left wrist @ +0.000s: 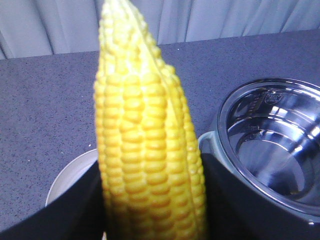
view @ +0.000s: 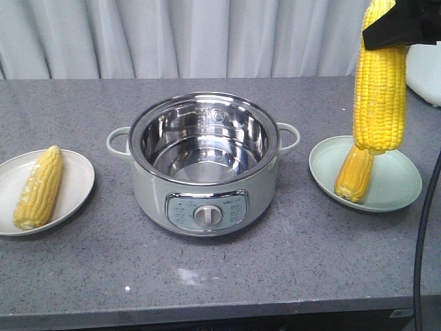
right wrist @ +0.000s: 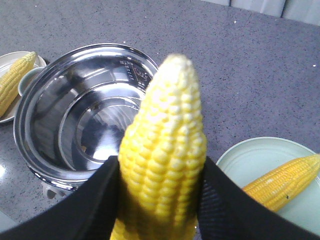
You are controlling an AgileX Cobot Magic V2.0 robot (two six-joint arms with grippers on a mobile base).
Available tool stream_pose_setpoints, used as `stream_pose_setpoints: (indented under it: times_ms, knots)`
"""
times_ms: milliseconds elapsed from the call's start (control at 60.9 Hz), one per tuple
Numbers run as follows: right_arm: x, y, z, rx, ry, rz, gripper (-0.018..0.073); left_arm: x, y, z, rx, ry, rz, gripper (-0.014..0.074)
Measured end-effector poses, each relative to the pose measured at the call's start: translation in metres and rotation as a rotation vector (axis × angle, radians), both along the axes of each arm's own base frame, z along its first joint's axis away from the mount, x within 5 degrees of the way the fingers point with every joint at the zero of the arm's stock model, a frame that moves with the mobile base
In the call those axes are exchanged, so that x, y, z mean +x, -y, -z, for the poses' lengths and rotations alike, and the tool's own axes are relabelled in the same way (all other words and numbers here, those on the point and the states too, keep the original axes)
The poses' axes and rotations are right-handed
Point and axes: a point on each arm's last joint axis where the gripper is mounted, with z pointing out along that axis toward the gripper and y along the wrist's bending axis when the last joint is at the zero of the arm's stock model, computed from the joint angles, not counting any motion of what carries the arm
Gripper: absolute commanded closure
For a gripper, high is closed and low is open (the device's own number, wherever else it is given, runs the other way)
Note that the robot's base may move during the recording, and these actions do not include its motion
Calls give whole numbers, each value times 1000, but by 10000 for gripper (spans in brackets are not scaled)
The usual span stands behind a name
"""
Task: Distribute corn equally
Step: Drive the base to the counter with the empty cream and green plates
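My right gripper [view: 398, 27] is shut on a yellow corn cob [view: 379, 89] that hangs upright above the pale green plate [view: 396, 186]. A second cob [view: 354, 176] lies on that plate. In the right wrist view the black fingers [right wrist: 97, 200] clamp the held cob [right wrist: 162, 150] at the right gripper [right wrist: 160, 165]. My left gripper [left wrist: 150, 170] is shut on another cob [left wrist: 142, 130], near a white plate [left wrist: 70, 175]; it does not show in the front view. One more cob [view: 40, 186] lies on the white left plate [view: 77, 181].
A steel-lined electric pot [view: 150, 189] with nothing in it stands mid-table between the plates, handles to either side. A white object [view: 427, 76] sits at the back right. A black cable [view: 419, 241] hangs at the right edge. Grey curtains close off the back.
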Motion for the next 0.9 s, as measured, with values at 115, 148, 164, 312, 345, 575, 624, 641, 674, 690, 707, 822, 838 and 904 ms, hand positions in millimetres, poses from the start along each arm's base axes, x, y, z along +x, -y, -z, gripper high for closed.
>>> stream_pose_setpoints:
  times_ms: [115,148,164,312,345,575,624,641,674,690,707,822,838,904]
  knots:
    - [0,0,0,0,0,0,373,0,0,0,1,0,0,541]
    - [0,0,0,0,0,0,373,0,0,0,1,0,0,541]
    - [0,0,0,0,0,0,373,0,0,0,1,0,0,541]
    - [0,0,0,0,0,0,373,0,0,0,1,0,0,541]
    - [0,0,0,0,0,0,373,0,0,0,1,0,0,541]
    - [0,0,0,0,0,0,373,0,0,0,2,0,-1,541]
    - [0,0,0,0,0,0,373,0,0,0,2,0,-1,541]
    - [0,0,0,0,0,0,373,0,0,0,2,0,-1,541]
    - [0,0,0,0,0,0,373,0,0,0,2,0,-1,541]
    - [0,0,0,0,0,0,373,0,0,0,2,0,-1,541]
    - [0,0,0,0,0,0,373,0,0,0,2,0,-1,541]
    - [0,0,0,0,0,0,373,0,0,0,2,0,-1,541]
    - [0,0,0,0,0,0,373,0,0,0,2,0,-1,541]
    - [0,0,0,0,0,0,373,0,0,0,2,0,-1,541]
